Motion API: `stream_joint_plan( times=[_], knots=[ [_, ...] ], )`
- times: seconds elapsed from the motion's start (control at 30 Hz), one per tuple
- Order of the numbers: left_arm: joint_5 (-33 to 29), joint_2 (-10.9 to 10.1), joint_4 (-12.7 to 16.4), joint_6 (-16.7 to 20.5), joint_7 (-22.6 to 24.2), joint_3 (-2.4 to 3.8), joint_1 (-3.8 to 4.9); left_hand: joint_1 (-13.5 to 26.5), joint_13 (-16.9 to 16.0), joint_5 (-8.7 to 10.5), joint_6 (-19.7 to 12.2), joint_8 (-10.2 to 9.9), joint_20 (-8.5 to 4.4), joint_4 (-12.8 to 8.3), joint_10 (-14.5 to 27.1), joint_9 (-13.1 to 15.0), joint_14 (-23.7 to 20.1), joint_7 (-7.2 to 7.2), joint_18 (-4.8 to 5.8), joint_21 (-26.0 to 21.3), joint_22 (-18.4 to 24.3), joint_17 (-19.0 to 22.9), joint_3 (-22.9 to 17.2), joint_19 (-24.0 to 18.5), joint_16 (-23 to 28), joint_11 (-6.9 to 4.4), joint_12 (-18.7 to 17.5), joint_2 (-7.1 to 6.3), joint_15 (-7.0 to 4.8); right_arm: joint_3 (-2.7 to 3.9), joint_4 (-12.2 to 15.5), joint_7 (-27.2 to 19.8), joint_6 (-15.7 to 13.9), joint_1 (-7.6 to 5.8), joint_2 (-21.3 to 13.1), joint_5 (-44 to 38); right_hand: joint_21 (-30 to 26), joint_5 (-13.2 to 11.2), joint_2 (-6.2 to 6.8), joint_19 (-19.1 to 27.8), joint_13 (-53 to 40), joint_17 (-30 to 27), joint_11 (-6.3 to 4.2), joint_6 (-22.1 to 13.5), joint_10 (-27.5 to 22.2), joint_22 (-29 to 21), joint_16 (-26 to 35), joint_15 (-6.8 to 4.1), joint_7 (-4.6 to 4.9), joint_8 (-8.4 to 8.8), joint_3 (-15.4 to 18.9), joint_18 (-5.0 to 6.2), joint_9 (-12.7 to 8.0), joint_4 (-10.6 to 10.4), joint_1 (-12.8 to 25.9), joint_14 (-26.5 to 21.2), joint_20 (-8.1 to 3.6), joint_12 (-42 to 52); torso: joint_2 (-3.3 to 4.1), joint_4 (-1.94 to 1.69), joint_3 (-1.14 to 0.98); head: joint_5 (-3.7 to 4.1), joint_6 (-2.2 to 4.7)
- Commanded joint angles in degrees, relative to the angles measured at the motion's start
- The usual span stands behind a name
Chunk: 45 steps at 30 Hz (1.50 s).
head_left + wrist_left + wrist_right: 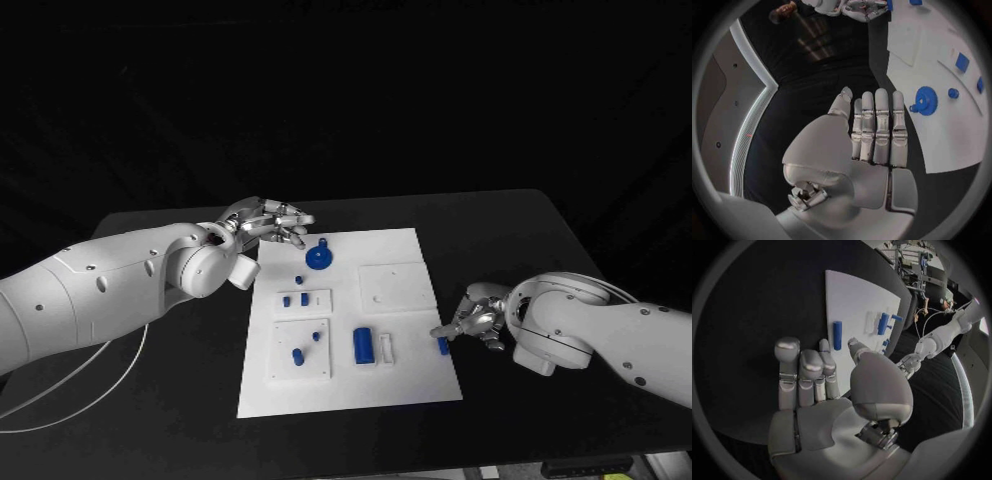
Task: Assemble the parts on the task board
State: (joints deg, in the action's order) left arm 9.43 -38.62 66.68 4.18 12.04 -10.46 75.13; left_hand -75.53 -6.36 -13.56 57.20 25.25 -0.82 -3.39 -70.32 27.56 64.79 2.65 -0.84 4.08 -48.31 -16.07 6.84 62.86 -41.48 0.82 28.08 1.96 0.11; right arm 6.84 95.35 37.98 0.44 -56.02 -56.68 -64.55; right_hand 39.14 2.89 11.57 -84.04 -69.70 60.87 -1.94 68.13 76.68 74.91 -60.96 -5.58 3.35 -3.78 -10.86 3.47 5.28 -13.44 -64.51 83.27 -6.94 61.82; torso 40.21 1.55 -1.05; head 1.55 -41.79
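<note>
The white task board (353, 385) lies in the middle of the black table. On it are a blue gear (319, 258), a blue cylinder (364, 345), a few small blue pegs (299, 355) and a small blue bar (443, 346) at its right edge. My left hand (267, 222) hovers by the board's far left corner, holding nothing. In the left wrist view its fingers (876, 127) are straight, beside the gear (926, 101). My right hand (473, 322) is at the board's right edge, empty. Its fingers (804, 372) reach toward the bar (837, 335).
A raised white square plate (395, 288) sits on the board's right half, and smaller plates (303, 350) hold pegs on its left half. A white cable (87, 400) loops over the table's left side. Bare black table surrounds the board.
</note>
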Motion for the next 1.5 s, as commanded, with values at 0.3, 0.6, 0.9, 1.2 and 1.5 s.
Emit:
stream_joint_plan(
  times=[0.3,0.6,0.9,1.2,1.5],
  knots=[
    [-0.17,-0.09,0.25,-1.08,0.36,-0.09,0.00,0.26,-0.02,0.42,-0.17,-0.13,0.08,0.23,0.42,0.09,-0.32,0.16,0.84,0.12,0.09,0.09,0.36,0.41,-0.19,0.02,0.31,0.07,0.03,-0.99,-0.44,1.06,0.07,0.43,1.13,-3.71,0.15,-0.11,-0.39,-2.91,-0.14,0.14,-0.09,0.10,0.34,4.44,0.02,-0.01,-0.19,-0.01,1.37,0.02,-0.14,0.37,-2.65,0.12,-0.04,-0.27,-0.02,-0.01,0.07,-0.47,-0.23],
    [-0.49,-0.22,0.30,-1.40,0.07,-0.13,0.00,0.26,-0.02,0.42,-0.17,-0.13,0.08,0.23,0.42,0.09,-0.32,0.16,0.84,0.12,0.09,0.09,0.36,0.41,-0.19,0.02,0.31,0.07,0.03,-1.56,-0.88,2.17,0.44,0.45,1.47,-6.34,0.25,-0.09,-1.92,-2.89,-0.34,0.25,-0.30,1.59,0.51,4.49,0.04,-0.05,-0.52,0.08,-5.04,-0.15,-0.25,8.95,-5.88,0.20,-0.06,-0.15,0.00,0.02,0.05,-0.52,-0.38],
    [-0.46,-0.41,0.28,-1.76,-0.26,-0.16,0.00,0.19,-0.04,0.40,-0.15,-0.13,0.08,0.26,0.47,0.06,-0.29,0.14,0.84,0.12,0.18,0.12,0.32,0.43,-0.19,0.01,0.35,0.07,0.03,-2.29,-1.00,2.78,0.01,0.47,1.76,-7.88,0.17,-0.04,-4.04,-2.87,-0.41,0.17,-0.47,2.97,0.55,4.50,0.18,-0.04,-0.90,0.11,-8.72,-0.32,-0.47,17.44,-4.99,0.27,-0.04,-0.17,0.00,0.05,0.00,-0.44,-0.41],
    [-0.42,-0.54,0.27,-1.82,-0.34,-0.18,0.00,0.25,-0.04,0.35,-0.11,-0.18,0.08,0.36,0.47,-0.01,-0.30,0.13,0.84,0.13,0.21,0.13,0.29,0.43,-0.20,0.02,0.36,0.17,0.04,-2.42,-1.85,2.50,-1.51,0.50,1.30,-5.62,0.52,0.21,-7.05,-2.91,-0.31,-0.07,-1.15,4.91,1.29,4.55,-0.08,-0.35,-1.84,0.12,-13.00,-0.57,0.31,20.50,-2.24,0.36,-0.23,0.19,-0.01,0.05,0.02,-0.45,-0.27],
    [-0.42,-0.61,0.13,-1.84,-0.40,-0.19,0.00,0.35,-0.04,0.35,-0.12,-0.19,0.08,0.44,0.46,-0.02,-0.31,0.14,0.84,0.13,0.22,0.13,0.31,0.44,-0.20,0.03,0.37,0.22,0.04,-1.55,-0.78,1.20,-2.58,0.48,-0.66,-2.25,0.87,1.16,-9.64,-2.92,-0.29,-0.63,-1.31,5.26,1.82,4.54,-0.26,-0.42,-2.13,0.10,-13.11,-0.75,0.86,22.89,0.03,0.28,-0.33,0.50,-0.03,0.06,0.07,-0.65,-0.12]
  ],
)
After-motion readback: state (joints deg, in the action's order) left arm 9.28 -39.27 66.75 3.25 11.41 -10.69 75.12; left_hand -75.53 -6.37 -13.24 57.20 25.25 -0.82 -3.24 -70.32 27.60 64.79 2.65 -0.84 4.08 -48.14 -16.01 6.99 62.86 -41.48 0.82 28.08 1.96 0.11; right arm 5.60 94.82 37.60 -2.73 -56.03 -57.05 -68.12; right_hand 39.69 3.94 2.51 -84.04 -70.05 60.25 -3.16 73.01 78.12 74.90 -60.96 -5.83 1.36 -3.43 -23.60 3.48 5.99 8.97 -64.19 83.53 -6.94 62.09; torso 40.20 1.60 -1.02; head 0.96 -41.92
